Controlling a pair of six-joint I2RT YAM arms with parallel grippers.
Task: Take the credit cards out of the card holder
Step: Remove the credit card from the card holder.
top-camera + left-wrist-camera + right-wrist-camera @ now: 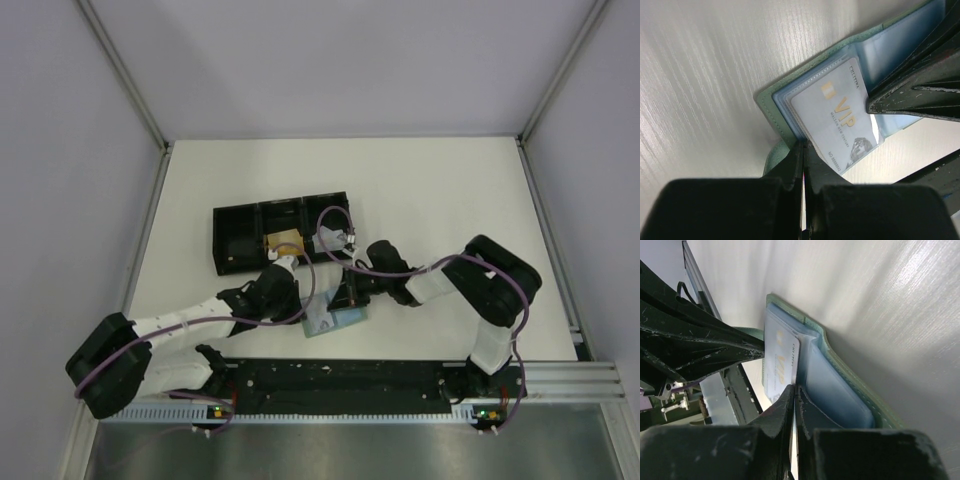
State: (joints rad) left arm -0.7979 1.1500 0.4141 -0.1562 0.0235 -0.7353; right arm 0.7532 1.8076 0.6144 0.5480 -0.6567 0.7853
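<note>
Left wrist view puts me closest to the work: the left pincer (804, 157) has its two fingers pressed tight together with nothing I can make out between them, its tip down at the near edge of the card holder (771, 107). The holder lies open on the desk (700, 75), close in front of the arms' bases. A silvery card (832, 122) marked VIP sits in it, partly out of its plastic pocket (885, 55) but not yet free. From the other side the right pincer (794, 396) is shut too, its tip meeting the card's edge. I cannot tell whether the edge is actually caught between the fingers or only touched. That is my worry: if the fingers closed beside the card and not on it, a pull would come away with nothing. A grip on just the corner could also slip off the slick plastic. If the left tip is not really pinning the holder, the whole wallet would probably drag or lift with the card. A pull at an angle might bend the card or snag it on the pocket's seam. Farther back, well apart from all this, a black tray (235, 245) lies across the desk with a tan card (283, 241) in its middle compartment.
</note>
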